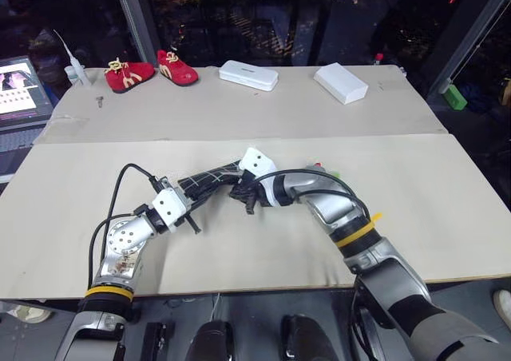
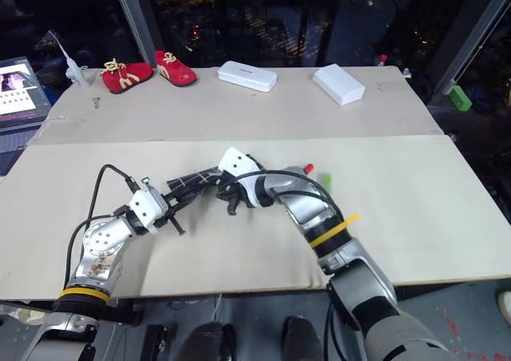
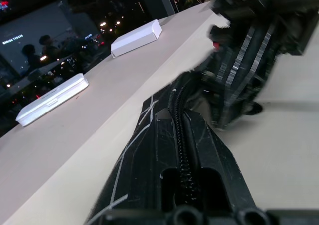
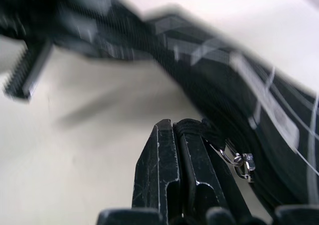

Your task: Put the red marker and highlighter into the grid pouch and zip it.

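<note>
The grid pouch [image 1: 209,180], black with white lines, hangs stretched between my two grippers above the table's middle. My left gripper [image 1: 188,204] is shut on the pouch's left end, and the zipper track [image 3: 180,135] runs away from its fingers. At the right end, my right gripper [image 1: 243,195] points left with its fingers [image 4: 164,160] pressed shut on the zipper pull, whose metal ring [image 4: 240,163] shows beside them. A bit of red [image 2: 307,169] and a bit of lime green [image 2: 323,177] peek out behind my right forearm. I cannot tell whether they are the red marker and the highlighter.
Along the far table edge lie two red shoes [image 1: 132,73] and two white boxes [image 1: 248,75] [image 1: 341,82]. A laptop [image 1: 20,93] stands at the far left. The tan table [image 1: 447,209] spreads wide to the right of my arms.
</note>
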`<control>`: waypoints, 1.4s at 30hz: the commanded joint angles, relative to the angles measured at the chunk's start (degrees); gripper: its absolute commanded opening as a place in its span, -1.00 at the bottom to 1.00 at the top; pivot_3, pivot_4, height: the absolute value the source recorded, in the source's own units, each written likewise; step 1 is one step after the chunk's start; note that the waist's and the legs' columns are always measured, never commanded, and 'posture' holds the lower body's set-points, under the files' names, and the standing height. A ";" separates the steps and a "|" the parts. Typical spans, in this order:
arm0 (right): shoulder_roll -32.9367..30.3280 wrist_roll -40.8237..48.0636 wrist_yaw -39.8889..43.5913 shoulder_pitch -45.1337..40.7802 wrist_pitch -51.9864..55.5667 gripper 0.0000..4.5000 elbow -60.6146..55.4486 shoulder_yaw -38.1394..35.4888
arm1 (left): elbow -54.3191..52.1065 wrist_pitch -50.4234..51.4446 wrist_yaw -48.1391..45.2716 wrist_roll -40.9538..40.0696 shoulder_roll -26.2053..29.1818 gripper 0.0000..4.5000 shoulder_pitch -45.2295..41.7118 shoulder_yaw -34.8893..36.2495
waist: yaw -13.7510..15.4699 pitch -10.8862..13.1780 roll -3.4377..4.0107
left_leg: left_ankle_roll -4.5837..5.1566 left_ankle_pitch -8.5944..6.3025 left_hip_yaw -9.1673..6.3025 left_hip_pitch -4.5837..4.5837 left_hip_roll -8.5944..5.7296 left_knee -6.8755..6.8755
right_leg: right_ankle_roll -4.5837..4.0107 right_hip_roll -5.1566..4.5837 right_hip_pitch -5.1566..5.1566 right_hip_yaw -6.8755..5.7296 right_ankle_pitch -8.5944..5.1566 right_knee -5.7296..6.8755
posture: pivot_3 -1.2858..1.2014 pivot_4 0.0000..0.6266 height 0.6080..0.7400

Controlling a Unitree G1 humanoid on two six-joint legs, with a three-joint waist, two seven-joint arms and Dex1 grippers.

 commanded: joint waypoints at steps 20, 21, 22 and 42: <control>1.78 1.10 3.21 -0.81 -0.90 -0.86 -1.12 0.44 | 0.69 -1.24 -1.79 -0.46 -1.22 -1.00 -2.43 0.23 | -0.05 0.00 0.00 | -0.01 0.01 0.01 -0.05 -0.01 0.01 | 0.00 0.01 0.00 -0.06 0.00 0.06 | 0.03 -0.52 1.00; 1.97 1.27 2.84 -0.92 -1.19 -0.71 -0.89 -0.18 | 0.66 -1.24 -1.80 -0.47 -1.27 -1.00 -2.42 0.21 | -0.05 0.00 0.00 | -0.01 0.01 0.02 -0.05 -0.01 0.01 | -0.01 0.01 0.00 -0.06 0.00 0.06 | 0.03 -0.52 1.00; 1.61 1.72 3.59 -0.65 -1.37 -0.64 -1.56 -0.44 | 0.59 -1.25 -1.80 -0.46 -1.31 -1.00 -2.40 0.19 | -0.06 0.00 0.00 | -0.01 0.01 0.02 -0.05 -0.01 0.01 | 0.00 0.01 0.00 -0.06 0.00 0.06 | 0.03 -0.52 1.00; -31.69 17.15 7.26 27.80 18.14 0.72 -44.57 -17.95 | -3.09 0.14 -0.64 -1.51 -2.41 -1.00 -0.43 1.20 | 0.27 0.03 -0.07 | 0.01 -0.02 -0.21 0.31 -0.02 0.09 | -0.03 0.02 0.34 -0.08 -0.02 -0.16 | 0.03 -0.52 1.00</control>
